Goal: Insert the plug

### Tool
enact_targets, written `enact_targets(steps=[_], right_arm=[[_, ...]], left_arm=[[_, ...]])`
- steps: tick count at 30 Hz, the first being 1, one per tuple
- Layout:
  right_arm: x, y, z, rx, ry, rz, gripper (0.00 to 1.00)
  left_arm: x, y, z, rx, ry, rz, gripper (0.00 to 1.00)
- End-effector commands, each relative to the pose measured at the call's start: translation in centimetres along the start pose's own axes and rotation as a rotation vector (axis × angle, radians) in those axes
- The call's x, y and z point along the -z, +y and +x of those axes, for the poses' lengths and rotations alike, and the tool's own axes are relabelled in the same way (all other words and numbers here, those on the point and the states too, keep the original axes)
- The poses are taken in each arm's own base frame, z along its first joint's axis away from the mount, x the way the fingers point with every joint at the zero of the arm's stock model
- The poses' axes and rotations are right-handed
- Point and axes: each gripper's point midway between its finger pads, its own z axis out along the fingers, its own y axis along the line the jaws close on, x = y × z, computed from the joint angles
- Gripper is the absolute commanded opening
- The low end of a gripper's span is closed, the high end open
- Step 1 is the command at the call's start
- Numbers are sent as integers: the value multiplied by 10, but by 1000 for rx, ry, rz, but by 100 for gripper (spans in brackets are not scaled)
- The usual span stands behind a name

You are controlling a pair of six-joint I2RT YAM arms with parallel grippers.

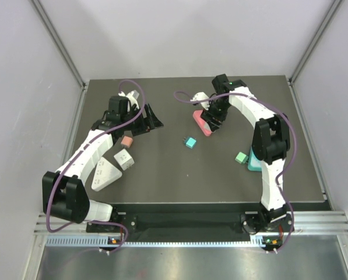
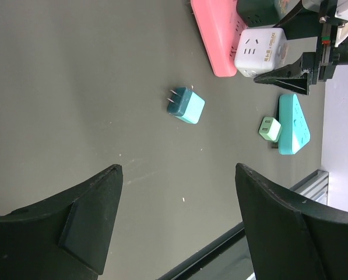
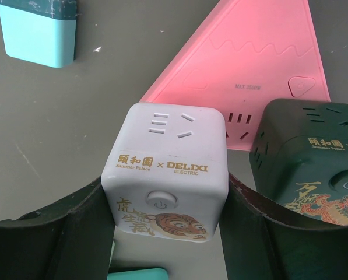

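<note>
My right gripper [image 3: 165, 192] is shut on a white cube plug adapter [image 3: 168, 169] printed with a tiger and gold letters. It holds the cube at the near edge of the pink triangular power strip [image 3: 255, 64]; whether the two touch I cannot tell. A dark green cube [image 3: 308, 157] sits on the strip beside it. The left wrist view shows the same white cube [image 2: 260, 51] against the pink strip [image 2: 214, 35]. My left gripper [image 2: 179, 175] is open with nothing in it, over bare table at the left [image 1: 150, 119].
A teal plug [image 1: 189, 142] lies loose mid-table, prongs out [image 2: 186, 105]. A light green plug [image 1: 241, 157] rests against a teal triangular strip [image 1: 255, 162] by the right arm. At the left lie a white triangular strip [image 1: 104, 173], a white cube [image 1: 123, 158] and a salmon plug [image 1: 126, 141].
</note>
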Motion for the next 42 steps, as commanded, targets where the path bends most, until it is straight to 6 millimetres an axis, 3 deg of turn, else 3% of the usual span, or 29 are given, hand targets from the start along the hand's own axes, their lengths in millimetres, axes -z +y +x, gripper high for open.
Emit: enact_targets(steps=[1,8,12,24,27,33,35,36,42], right_arm=[[-12,2,3,-6,10,-36,0],[-38,6,22,-37,104,-59,0],[-48,10,19,-33,127,-72,0],[-86,21,42,-101,281,-122,0],[-84,12,37,-117,291,-79,0],[-69,4,5,-71,265,17,0],[-66,-3,-2,-82,234,51,11],[-66,-5,-3,-82,232,61,23],[-51,-15,-17,-77,179,124,53]], left_arm=[[9,-7,-9,-31,-47,21,82],[10,-6,-10,-28,-53,20,82],[11,-7,-11,-27,-54,23,82],[14,-7,-12,-27,-69,20,83],[14,-8,-12,-27,-69,25,83],[12,-8,-12,-13,-66,39,83],[11,-6,-10,-8,-57,35,83],[11,-5,-11,-9,-58,34,83],[10,-4,-11,-7,-61,31,83]])
